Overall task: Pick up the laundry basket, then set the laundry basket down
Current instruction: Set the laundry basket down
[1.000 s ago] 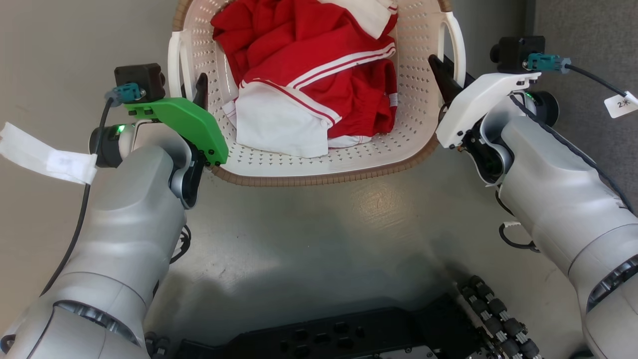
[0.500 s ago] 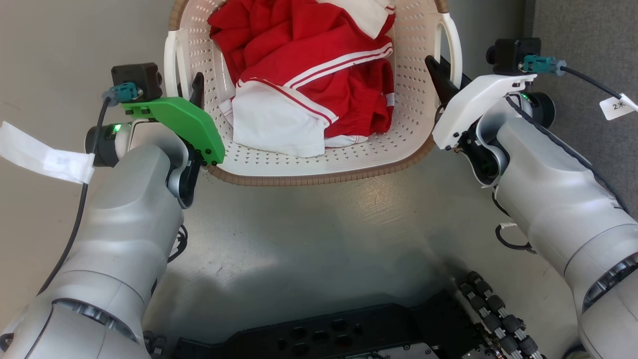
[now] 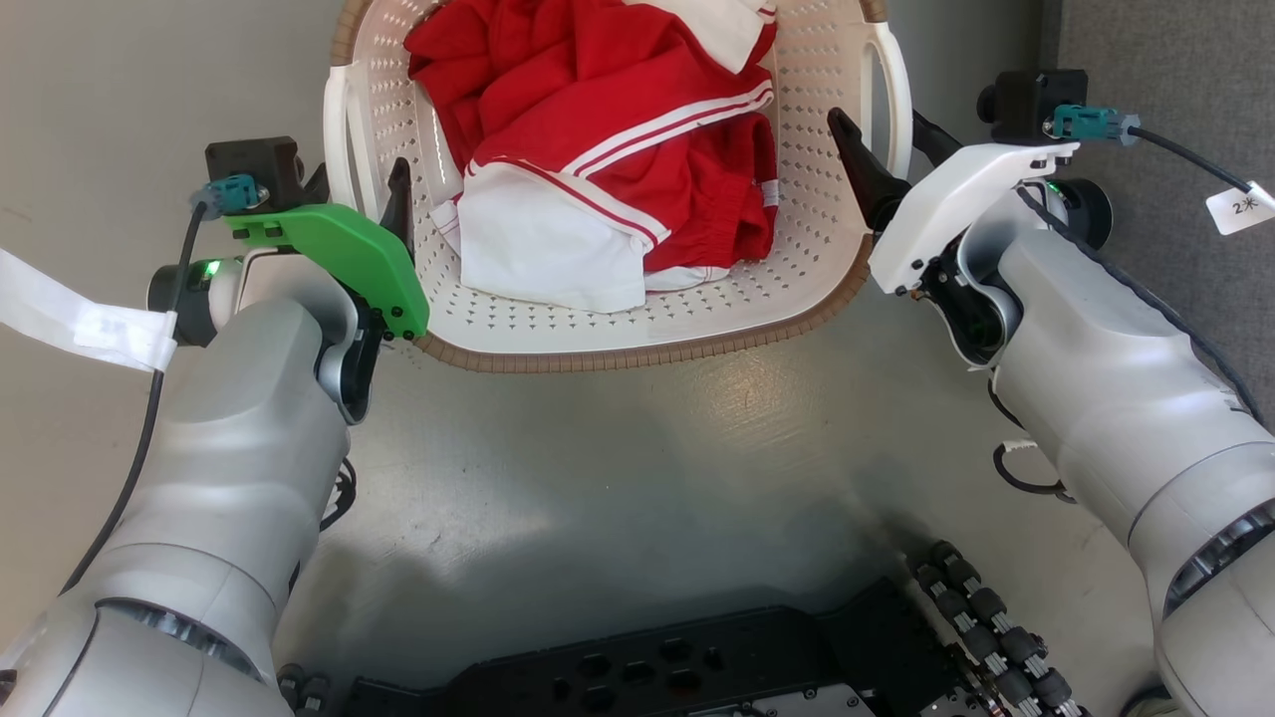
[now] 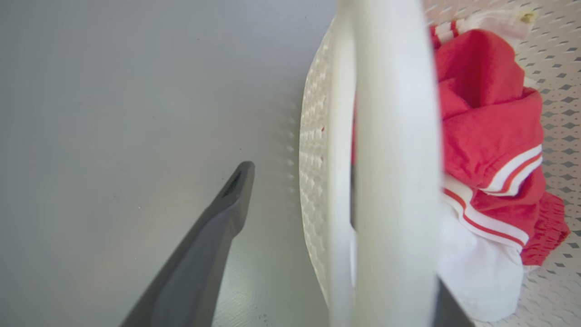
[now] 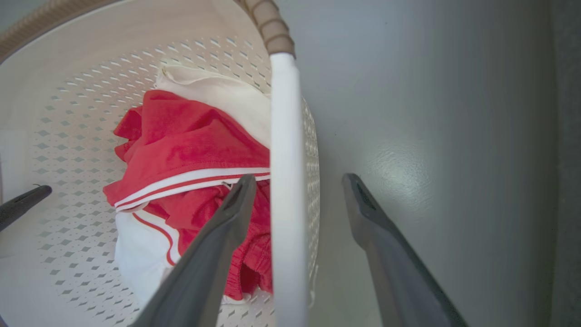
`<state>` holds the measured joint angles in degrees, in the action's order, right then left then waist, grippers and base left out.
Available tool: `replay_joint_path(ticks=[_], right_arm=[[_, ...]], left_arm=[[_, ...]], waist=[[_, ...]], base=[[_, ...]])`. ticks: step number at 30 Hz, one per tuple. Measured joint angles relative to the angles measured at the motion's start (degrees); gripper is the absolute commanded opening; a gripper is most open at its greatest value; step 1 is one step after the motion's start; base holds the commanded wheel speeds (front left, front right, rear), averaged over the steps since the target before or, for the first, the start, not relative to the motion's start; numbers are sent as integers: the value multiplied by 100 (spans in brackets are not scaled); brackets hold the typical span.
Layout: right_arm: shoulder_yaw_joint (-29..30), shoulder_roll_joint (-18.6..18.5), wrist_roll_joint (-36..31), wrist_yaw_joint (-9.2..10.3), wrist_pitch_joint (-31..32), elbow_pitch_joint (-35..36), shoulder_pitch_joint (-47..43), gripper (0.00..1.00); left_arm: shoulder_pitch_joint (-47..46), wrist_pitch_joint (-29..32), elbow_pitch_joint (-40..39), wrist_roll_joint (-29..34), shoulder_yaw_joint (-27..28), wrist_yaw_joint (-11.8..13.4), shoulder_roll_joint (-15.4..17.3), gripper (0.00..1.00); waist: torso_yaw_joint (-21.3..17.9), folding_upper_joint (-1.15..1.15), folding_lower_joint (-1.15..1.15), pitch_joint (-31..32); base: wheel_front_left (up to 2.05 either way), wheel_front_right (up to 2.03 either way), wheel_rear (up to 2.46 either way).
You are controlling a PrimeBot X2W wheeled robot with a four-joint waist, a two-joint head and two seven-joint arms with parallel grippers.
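Working over the grey floor (image 3: 647, 478), flanking the laundry basket (image 3: 697, 309) standing on it with red-and-white clothes (image 3: 618, 110) heaped inside, holding the left gripper (image 3: 361, 174) spread around the left handle (image 4: 390, 159) and the right gripper (image 3: 877, 119) spread around the right handle (image 5: 283, 181), neither pinching.
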<state>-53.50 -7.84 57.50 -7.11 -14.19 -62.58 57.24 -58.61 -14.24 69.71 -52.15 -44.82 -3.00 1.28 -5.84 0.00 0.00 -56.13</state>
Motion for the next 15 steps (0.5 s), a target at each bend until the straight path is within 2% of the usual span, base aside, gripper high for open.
replay_joint_path(ticks=[15], right_arm=[[-26, 48, 15, 0, -15, -37, -59, 100]], left_arm=[[60, -1, 148, 45, -18, -8, 0, 100]], waist=[[-36, 0, 0, 402]], base=[[0, 0, 0]])
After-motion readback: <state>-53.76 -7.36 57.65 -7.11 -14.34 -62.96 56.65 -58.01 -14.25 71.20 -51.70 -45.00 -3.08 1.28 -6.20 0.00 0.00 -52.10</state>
